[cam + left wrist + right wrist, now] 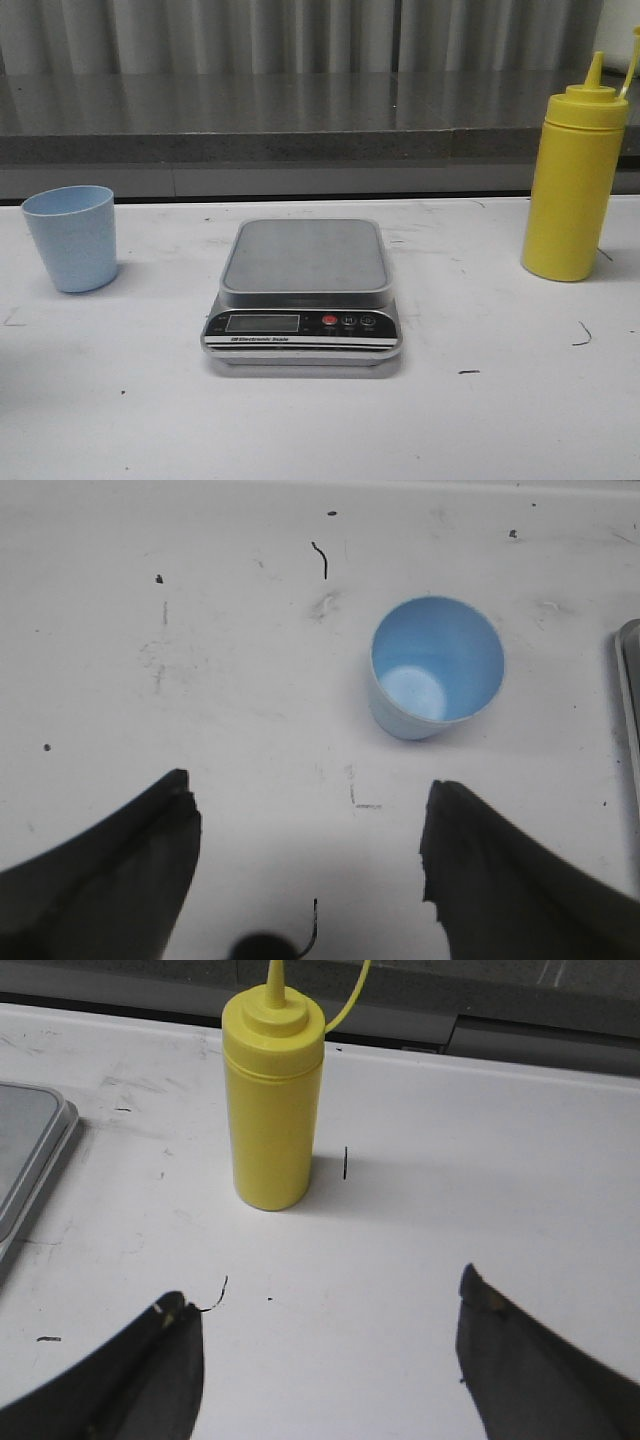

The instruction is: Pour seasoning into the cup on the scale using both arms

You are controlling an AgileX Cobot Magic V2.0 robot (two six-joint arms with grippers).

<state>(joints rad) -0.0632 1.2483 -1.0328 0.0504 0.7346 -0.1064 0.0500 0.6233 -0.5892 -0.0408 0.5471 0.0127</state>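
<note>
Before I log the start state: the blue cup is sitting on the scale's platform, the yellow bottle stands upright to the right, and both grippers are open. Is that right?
Not quite. The cup is not on the scale; the front view shows it on the table to the scale's left, platform bare. The rest holds: the yellow bottle stands upright to the right, and the left gripper and right gripper are open.

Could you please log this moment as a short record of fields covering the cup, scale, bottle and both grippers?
cup: upright on table, left of scale, looks empty
scale: centre, platform bare
seasoning bottle: upright, right of scale, capped
left gripper: jaws open, short of cup, holding nothing
right gripper: jaws open, short of bottle, holding nothing
table: white, scuffed
</note>
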